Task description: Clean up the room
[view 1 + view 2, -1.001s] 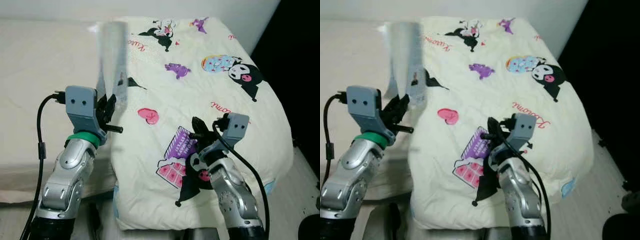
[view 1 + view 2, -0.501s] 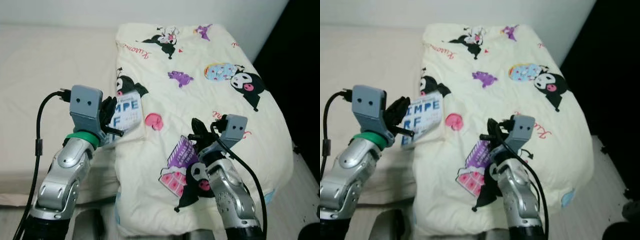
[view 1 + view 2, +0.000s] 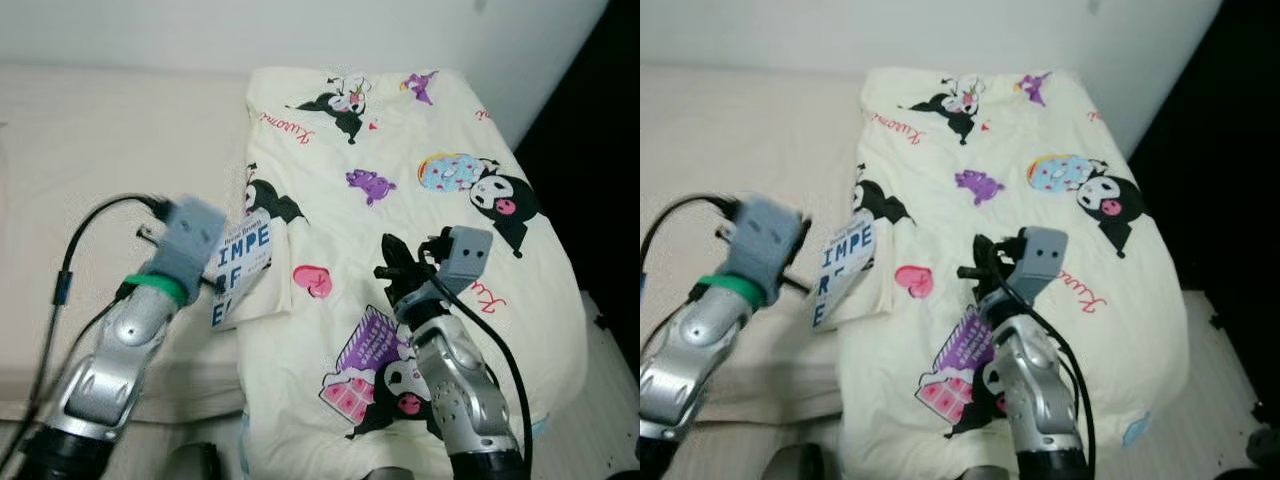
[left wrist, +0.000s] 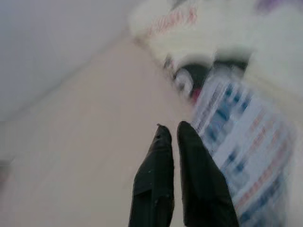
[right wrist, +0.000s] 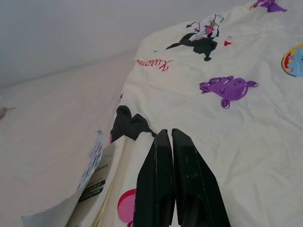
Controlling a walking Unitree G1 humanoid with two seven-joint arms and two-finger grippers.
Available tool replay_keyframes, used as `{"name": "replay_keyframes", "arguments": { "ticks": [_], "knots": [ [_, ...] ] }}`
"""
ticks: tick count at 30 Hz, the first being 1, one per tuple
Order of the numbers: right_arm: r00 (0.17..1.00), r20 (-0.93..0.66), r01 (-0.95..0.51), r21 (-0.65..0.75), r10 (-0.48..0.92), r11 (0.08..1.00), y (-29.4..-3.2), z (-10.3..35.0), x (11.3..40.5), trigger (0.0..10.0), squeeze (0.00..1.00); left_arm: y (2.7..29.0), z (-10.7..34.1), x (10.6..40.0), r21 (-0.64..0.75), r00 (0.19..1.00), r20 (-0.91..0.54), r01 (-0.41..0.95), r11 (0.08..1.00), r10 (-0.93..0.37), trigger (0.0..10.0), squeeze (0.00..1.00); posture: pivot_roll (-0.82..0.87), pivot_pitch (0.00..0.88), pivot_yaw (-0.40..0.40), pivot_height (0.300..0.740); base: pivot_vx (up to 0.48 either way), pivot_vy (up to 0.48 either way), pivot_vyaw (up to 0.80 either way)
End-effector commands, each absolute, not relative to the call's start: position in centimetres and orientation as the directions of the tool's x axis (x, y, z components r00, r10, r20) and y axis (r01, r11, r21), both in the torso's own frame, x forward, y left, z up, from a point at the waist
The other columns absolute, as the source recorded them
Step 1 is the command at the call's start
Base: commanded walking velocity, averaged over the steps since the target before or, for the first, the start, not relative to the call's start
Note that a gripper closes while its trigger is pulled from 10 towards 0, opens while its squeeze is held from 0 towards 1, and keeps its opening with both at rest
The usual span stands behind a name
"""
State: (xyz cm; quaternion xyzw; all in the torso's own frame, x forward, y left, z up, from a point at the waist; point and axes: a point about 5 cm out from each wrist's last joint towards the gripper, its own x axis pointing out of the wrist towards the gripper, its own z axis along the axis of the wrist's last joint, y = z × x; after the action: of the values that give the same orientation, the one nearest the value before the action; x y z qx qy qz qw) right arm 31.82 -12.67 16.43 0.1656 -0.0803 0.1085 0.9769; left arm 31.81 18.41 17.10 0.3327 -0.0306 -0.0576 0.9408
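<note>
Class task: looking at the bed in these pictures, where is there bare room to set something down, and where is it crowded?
The plain cream mattress, bordered by the wall and the cartoon quilt, looks free. The quilt's far end is also bare of objects. It is crowded at the quilt's near left edge: the printed booklet lies there beside the left gripper, with the right gripper above the quilt.

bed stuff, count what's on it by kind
quilt: 1
printed sheet: 1
robot hands over the bed: 2, left hand and right hand
total: 4
</note>
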Motion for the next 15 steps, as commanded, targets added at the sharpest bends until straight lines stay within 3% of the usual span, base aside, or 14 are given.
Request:
{"name": "replay_keyframes", "arguments": {
  "ticks": [1, 2, 3, 4, 15],
  "knots": [
    [0.967, 0.184, -0.227, 0.297, 0.178, 0.927, -12.8, 15.9, 31.6, 10.0, 0.00, 18.2, 16.1, 31.6, 0.669, 0.989, -0.007, 0.112, 0.735, -0.145, 10.0, 0.00, 0.01, 0.097, 0.006, 0.623, 0.000, 0.000, 0.00],
    [0.967, 0.184, -0.224, 0.288, 0.176, 0.931, -12.9, 15.9, 31.6, 10.0, 0.00, 18.8, 15.1, 31.7, 0.741, 0.987, -0.048, 0.140, 0.657, -0.156, 10.0, 0.00, 0.01, 0.100, 0.005, 0.623, 0.000, 0.000, 0.00],
    [0.967, 0.184, -0.224, 0.288, 0.176, 0.931, -12.9, 15.9, 31.6, 10.0, 0.00, 18.8, 15.1, 31.7, 0.741, 0.987, -0.048, 0.140, 0.657, -0.156, 10.0, 0.00, 0.01, 0.100, 0.005, 0.623, 0.000, 0.000, 0.00],
    [0.972, 0.176, -0.201, 0.273, 0.157, 0.941, -13.3, 15.8, 31.6, 10.0, 0.00, 19.1, 13.9, 31.7, 0.778, 0.976, -0.099, 0.196, 0.597, -0.192, 10.0, 0.00, 0.00, 0.105, 0.013, 0.613, 0.000, 0.000, 0.00],
    [0.976, 0.168, -0.182, 0.271, 0.140, 0.945, -13.5, 15.7, 31.5, 10.0, 0.00, 18.5, 13.8, 31.7, 0.766, 0.972, -0.077, 0.201, 0.610, -0.223, 10.0, 0.00, -0.01, 0.103, 0.018, 0.588, 0.000, 0.000, 0.00]
  ]
}}
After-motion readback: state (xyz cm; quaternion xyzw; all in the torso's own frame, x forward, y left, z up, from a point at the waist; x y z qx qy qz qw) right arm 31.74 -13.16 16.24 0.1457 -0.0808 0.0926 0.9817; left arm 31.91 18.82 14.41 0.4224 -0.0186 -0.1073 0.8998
